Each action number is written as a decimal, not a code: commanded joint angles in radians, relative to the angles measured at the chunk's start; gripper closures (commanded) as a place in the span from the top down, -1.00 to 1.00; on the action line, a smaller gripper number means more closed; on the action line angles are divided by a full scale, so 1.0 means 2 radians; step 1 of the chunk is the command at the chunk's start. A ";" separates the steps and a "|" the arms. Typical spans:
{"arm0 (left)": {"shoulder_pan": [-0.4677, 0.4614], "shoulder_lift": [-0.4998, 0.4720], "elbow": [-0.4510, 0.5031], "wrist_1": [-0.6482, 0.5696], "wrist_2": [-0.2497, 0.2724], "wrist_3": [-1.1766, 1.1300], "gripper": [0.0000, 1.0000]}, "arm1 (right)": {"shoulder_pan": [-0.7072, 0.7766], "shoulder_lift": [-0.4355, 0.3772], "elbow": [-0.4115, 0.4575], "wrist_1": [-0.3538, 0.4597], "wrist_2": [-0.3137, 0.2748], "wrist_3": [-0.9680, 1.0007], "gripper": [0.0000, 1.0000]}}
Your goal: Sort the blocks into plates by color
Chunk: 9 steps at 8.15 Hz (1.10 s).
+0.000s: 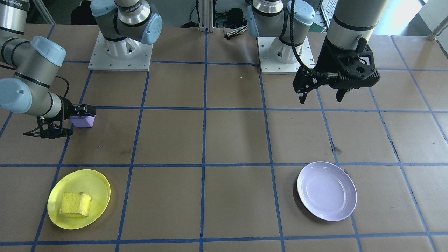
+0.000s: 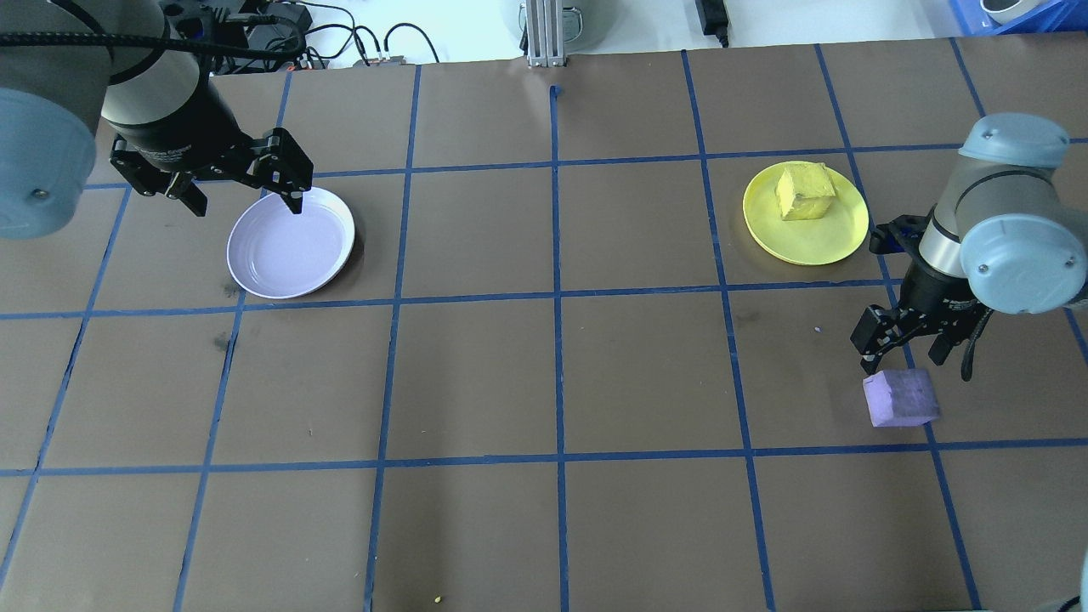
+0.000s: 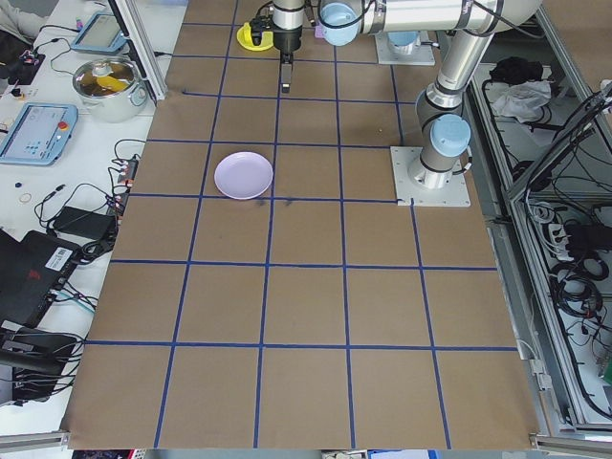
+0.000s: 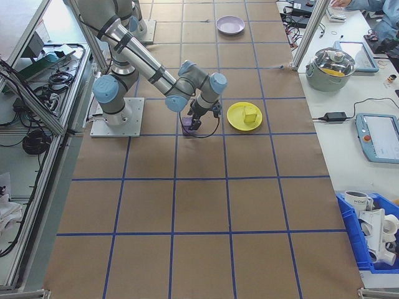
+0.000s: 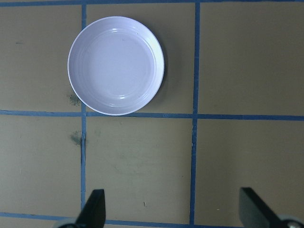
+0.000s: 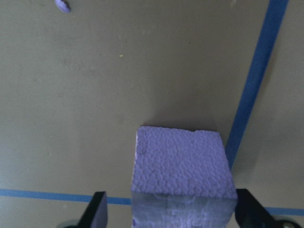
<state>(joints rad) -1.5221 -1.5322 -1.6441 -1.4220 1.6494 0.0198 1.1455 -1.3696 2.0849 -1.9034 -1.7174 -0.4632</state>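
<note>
Yellow block [image 2: 804,192] sits in yellow plate [image 2: 841,238]; lavender plate [image 2: 289,253] bare, ahead of left gripper [image 2: 240,191], jaws wide. Purple block [image 2: 901,397] between right gripper's [image 2: 903,350] wide jaws; contact unclear.

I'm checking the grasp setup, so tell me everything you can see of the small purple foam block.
The small purple foam block is a rough, pebbly-textured cube with worn edges and a chipped top edge. It sits flat on the brown paper-covered table, beside a blue tape line, outside both plates. The right gripper is low over it, fingers open on either side with gaps showing, so nothing appears to clamp it yet.
</note>
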 commanded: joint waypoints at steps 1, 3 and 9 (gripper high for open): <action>0.000 0.003 -0.001 0.002 0.001 0.000 1.00 | -0.004 0.000 0.017 -0.009 0.005 0.002 -0.30; 0.000 0.002 0.000 0.002 0.000 0.001 1.00 | 0.000 -0.010 0.009 -0.003 0.006 0.020 -0.50; 0.000 -0.006 0.001 0.001 0.001 0.001 1.00 | 0.262 -0.016 -0.077 0.037 0.132 0.362 -0.42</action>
<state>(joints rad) -1.5216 -1.5425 -1.6438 -1.4167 1.6511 0.0244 1.4731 -1.4414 2.0089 -1.8257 -1.5146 0.0283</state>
